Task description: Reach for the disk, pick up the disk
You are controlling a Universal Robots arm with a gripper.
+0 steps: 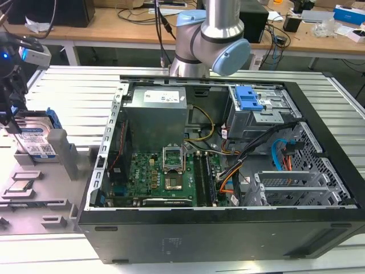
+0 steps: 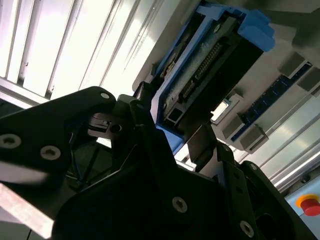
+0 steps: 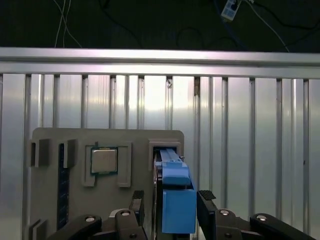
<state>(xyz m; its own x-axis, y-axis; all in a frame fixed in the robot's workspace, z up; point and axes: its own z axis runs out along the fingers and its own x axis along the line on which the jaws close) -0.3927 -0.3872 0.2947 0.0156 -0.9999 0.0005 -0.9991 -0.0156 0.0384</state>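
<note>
Pincer (image 1: 12,121) at upright disk (image 1: 36,139)

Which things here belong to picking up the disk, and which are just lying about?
In the job: the disk, upright in its grey holder; the gripper, open astride it.

Lying about: processor chip; computer case; motherboard; blue latch.

The disk (image 1: 35,140) is silver-grey, with a white-and-blue barcode label and blue rails (the rails read bright blue in both wrist views). The gripper (image 3: 172,202) is black. The tray (image 3: 75,137) is plain grey; the chip (image 3: 104,161) is silver, rimmed in green. The table (image 3: 250,150) is ribbed in pale silver stripes. The case (image 1: 228,234) is black, its board (image 1: 159,177) green, its latch (image 1: 249,98) blue. The arm (image 1: 219,17) is silver with pale blue caps. A button (image 2: 311,204) is red.
</note>
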